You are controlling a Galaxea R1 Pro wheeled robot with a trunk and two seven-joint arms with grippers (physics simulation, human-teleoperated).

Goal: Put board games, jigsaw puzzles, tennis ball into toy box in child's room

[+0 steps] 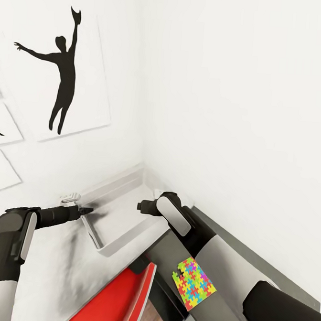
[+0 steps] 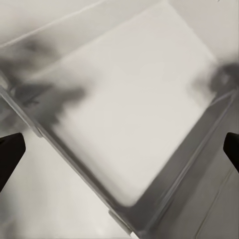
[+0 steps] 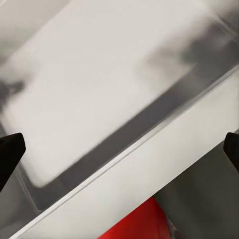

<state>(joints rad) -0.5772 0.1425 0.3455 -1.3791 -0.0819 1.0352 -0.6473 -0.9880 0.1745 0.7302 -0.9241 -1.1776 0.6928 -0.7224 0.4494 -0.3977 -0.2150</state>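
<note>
Now both spread hands, left hand [image 1: 86, 209] and right hand [image 1: 140, 206], flank the toy box [image 1: 107, 247].

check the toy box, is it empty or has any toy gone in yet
Empty, as far as shown: the toy box has a bare pale floor in both wrist views, and one jigsaw puzzle lies outside it.

We're in a child's room: black silhouette print [image 1: 61, 72] on white wall, bright multicoloured jigsaw square [image 1: 193, 282] on grey desk [image 1: 231, 242], red chair [image 1: 117, 296].
</note>
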